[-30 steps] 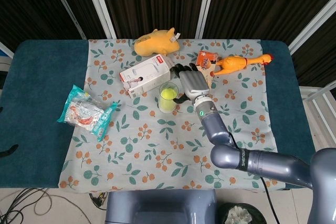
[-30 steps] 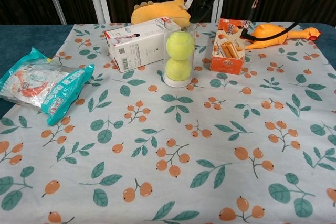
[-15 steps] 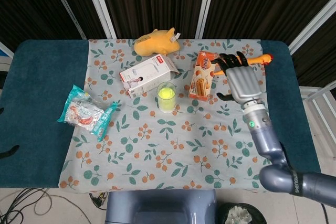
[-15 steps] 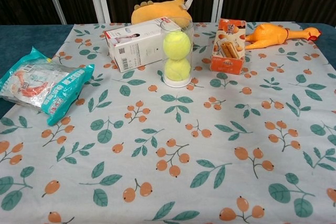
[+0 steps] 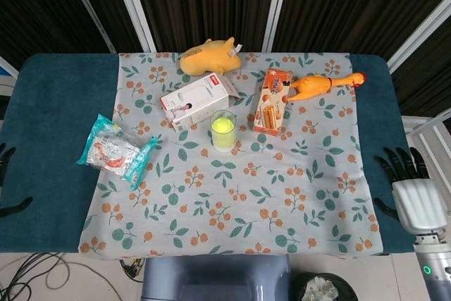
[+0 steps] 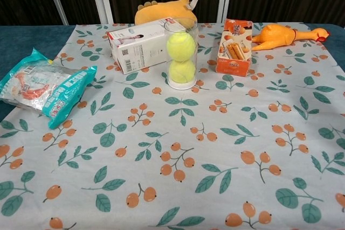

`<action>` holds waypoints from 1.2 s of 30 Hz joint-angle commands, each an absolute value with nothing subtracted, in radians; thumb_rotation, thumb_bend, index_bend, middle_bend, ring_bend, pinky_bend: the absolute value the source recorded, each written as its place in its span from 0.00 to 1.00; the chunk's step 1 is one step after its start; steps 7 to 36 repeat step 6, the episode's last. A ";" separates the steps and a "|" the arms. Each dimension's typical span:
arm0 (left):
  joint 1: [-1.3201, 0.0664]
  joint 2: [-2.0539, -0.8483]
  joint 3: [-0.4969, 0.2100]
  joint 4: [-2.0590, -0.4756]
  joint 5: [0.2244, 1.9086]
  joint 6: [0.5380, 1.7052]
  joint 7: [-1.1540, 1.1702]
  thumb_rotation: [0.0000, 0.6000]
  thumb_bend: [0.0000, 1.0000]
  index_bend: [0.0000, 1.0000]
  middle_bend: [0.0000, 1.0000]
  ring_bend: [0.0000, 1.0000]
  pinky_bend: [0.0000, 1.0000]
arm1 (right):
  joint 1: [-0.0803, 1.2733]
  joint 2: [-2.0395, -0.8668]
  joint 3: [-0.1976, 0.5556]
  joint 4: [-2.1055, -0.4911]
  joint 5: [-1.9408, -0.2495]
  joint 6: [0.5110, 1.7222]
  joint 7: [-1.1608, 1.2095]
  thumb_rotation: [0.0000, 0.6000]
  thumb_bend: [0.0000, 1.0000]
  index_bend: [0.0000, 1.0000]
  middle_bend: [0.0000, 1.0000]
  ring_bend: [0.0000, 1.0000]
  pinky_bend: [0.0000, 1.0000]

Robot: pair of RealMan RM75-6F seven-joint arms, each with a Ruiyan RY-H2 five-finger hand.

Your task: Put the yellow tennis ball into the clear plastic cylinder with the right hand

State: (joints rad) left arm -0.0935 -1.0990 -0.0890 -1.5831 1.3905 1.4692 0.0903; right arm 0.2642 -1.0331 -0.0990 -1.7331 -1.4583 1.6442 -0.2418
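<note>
The clear plastic cylinder (image 5: pixel 223 131) (image 6: pixel 181 53) stands upright near the middle of the flowered cloth. Inside it two yellow tennis balls are stacked, the upper tennis ball (image 6: pixel 181 46) on the lower tennis ball (image 6: pixel 182 71); from above only the top one (image 5: pixel 224 127) shows. My right hand (image 5: pixel 413 192) hangs at the table's right edge, far from the cylinder, fingers spread and holding nothing. Of my left hand (image 5: pixel 5 180) only dark fingertips show at the left frame edge. Neither hand appears in the chest view.
A white box (image 5: pixel 198 101) (image 6: pixel 142 44) lies just left of the cylinder, a yellow plush toy (image 5: pixel 209 57) behind it. An orange snack box (image 5: pixel 272 101) (image 6: pixel 235 46) and a rubber chicken (image 5: pixel 323 85) (image 6: pixel 283 35) lie to the right. A teal snack bag (image 5: pixel 114 149) (image 6: pixel 43 86) sits left.
My right hand has drawn back from beside the cylinder, past the snack box, to the table's right edge. The balls stay in the cylinder.
</note>
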 commanded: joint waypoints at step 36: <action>-0.096 -1.111 -0.080 -1.579 1.412 1.473 0.105 1.00 0.00 0.09 0.00 0.00 0.06 | 0.177 -1.098 -0.100 -1.649 -1.527 1.694 -0.209 1.00 0.24 0.20 0.13 0.08 0.00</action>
